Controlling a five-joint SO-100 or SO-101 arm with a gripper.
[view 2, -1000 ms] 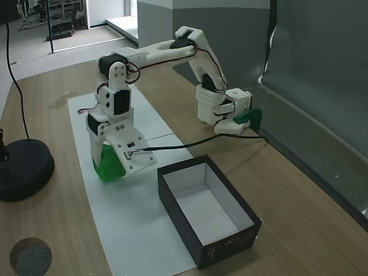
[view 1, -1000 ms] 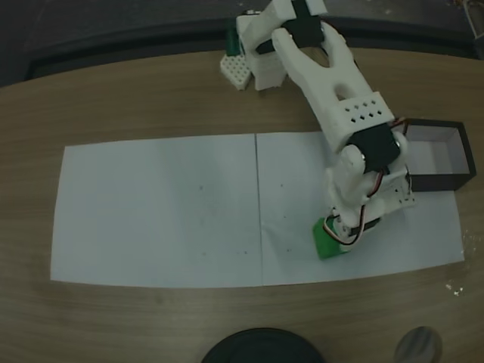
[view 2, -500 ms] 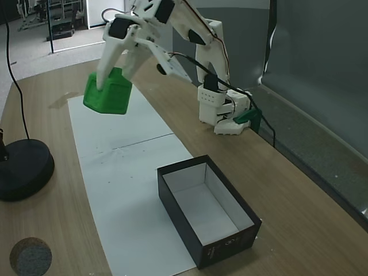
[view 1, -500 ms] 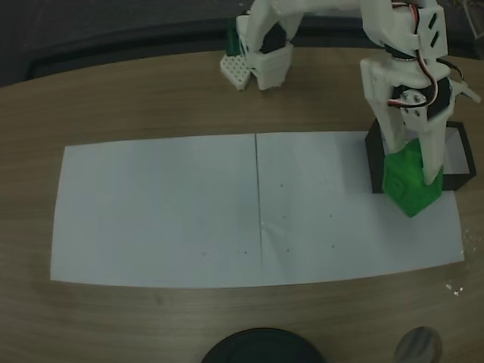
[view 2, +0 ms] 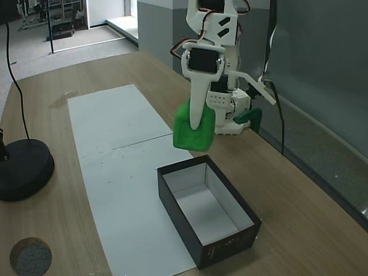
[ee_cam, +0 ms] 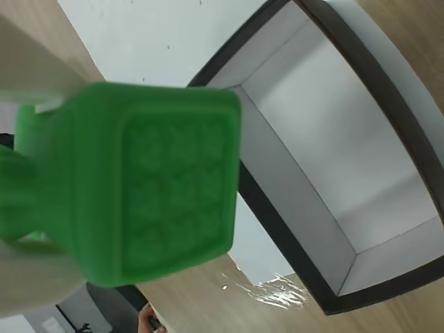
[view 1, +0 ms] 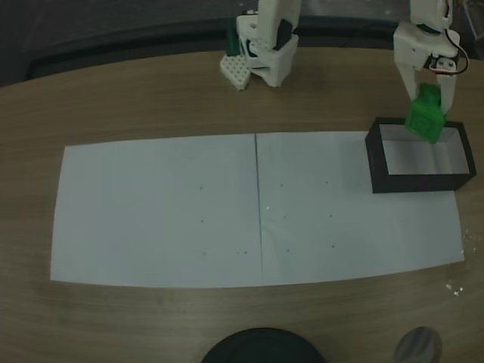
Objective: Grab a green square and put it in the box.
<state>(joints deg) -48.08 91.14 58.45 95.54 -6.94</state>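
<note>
Wooden surface with white paper: small bright green plastic cube (view 2: 194, 130) is held clamped in white jaws above black-walled, white-lined rectangular box (view 2: 202, 253); release remains.

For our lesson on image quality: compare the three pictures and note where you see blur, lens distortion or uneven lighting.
In the wrist view the green square looms large and soft, while the box looks sharper. In a fixed view from above, the table edge curves, a fisheye effect, and the corners darken. In a fixed view from the side, lines stay straight and lighting is even on the paper.
</note>
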